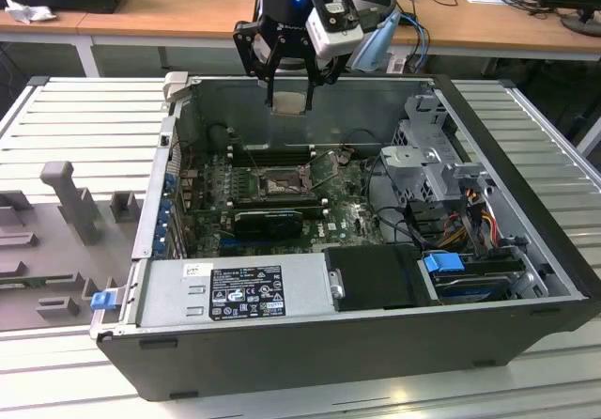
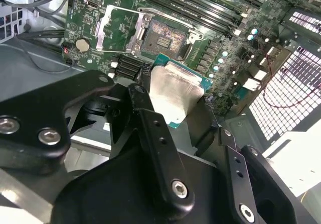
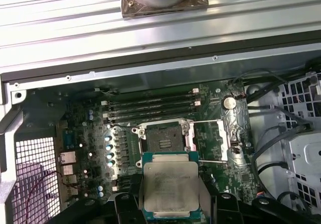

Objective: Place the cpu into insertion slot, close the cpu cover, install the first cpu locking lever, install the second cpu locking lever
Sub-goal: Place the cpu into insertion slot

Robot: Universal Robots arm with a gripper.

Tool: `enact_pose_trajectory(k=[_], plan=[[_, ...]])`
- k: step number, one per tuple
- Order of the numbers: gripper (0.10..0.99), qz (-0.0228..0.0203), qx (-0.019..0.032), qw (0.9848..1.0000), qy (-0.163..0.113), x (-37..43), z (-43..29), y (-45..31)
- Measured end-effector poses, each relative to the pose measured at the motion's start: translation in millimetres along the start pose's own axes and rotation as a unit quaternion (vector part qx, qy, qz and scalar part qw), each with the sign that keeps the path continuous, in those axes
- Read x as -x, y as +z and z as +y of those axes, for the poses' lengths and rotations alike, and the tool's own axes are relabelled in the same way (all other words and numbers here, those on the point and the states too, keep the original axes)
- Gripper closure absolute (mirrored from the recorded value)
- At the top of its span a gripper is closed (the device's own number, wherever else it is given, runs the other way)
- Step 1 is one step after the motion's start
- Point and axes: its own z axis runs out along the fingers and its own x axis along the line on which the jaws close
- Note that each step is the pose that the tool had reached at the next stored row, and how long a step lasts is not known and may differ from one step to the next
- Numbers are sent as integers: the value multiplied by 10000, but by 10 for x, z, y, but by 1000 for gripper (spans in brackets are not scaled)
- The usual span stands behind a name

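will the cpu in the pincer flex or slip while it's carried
The cpu looks like a flat metal lid on a thin green board, so probably stiff, not floppy. Held by two thin edges in the pincer, it could slip or tilt if knocked.

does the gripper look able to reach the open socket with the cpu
Probably yes: the gripper holds the cpu, the cpu cover is swung open, and nothing covers the insertion slot.
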Motion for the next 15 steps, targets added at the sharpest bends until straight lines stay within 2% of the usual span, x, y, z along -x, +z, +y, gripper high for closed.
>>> enact_pose_trajectory(k=[15], plan=[[553,-15,4,9998,179,0,0,0]])
